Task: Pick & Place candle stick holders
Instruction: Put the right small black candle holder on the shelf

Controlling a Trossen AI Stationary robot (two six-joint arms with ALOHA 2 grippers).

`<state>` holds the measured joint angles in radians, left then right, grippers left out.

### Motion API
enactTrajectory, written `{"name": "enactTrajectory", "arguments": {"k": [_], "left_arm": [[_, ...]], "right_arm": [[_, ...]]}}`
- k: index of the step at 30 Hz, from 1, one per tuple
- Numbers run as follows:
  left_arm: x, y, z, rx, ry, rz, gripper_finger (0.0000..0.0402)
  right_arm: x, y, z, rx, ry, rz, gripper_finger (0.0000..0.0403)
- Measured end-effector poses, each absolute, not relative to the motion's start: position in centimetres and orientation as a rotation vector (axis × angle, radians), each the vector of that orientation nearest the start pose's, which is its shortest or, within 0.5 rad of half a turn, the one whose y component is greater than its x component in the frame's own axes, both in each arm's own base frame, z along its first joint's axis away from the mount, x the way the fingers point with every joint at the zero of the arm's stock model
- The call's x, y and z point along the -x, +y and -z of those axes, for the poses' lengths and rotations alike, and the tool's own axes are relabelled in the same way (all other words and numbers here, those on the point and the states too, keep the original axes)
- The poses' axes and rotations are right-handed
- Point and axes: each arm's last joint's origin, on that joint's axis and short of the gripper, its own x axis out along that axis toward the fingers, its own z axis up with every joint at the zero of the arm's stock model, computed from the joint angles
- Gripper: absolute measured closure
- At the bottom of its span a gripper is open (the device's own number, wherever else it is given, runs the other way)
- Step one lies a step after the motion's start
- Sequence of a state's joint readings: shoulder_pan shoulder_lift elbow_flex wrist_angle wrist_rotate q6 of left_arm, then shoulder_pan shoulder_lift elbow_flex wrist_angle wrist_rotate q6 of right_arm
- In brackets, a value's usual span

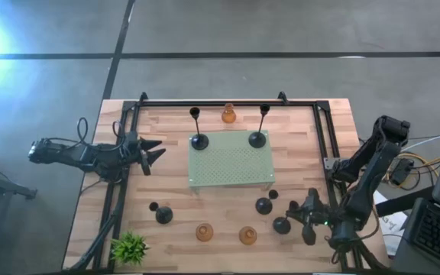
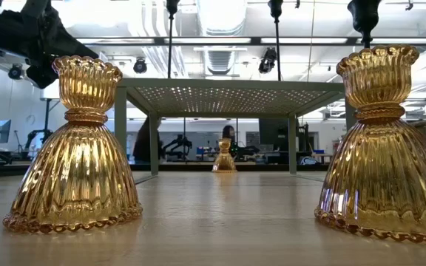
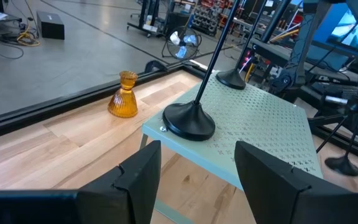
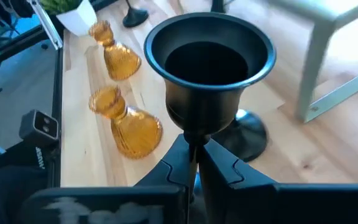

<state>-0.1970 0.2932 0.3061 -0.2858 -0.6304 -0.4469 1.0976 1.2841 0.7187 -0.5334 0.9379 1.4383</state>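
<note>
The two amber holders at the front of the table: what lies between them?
In the high view, bare wood separates the left amber holder from the right amber holder. The low view agrees.

Left claw (image 3: 194, 177) open, right claw (image 4: 194, 163) clamped

Amber ribbed holders (image 2: 76, 148); black holder (image 4: 210, 68); pale green perforated stand (image 1: 231, 160); light wood table (image 1: 174, 176).

My view: a robotics lab or workshop.
Past my wooden table (image 1: 228, 237) I see bare concrete floor (image 1: 281, 30), ceiling ducts (image 2: 220, 55) with strip lights, a floor fan (image 3: 180, 42), cable bundles and equipment racks (image 3: 194, 15).
</note>
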Motion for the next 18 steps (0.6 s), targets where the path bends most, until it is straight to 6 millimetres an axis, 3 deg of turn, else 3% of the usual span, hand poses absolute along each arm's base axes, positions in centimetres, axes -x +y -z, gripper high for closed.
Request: {"name": "enactTrajectory", "arguments": {"k": [11,18], "left_arm": [[-10.1,-0.3,-21.8,0.322,0.151,-0.477,0.0193],[-10.1,-0.3,-21.8,0.323,0.151,-0.477,0.0193]], "right_arm": [[-11.1,16.5,-31.8,-0.333,0.558,0.189,0.0391],[-12.7,15.9,-37.9,-0.124,0.448,0.146,0.0391]]}}
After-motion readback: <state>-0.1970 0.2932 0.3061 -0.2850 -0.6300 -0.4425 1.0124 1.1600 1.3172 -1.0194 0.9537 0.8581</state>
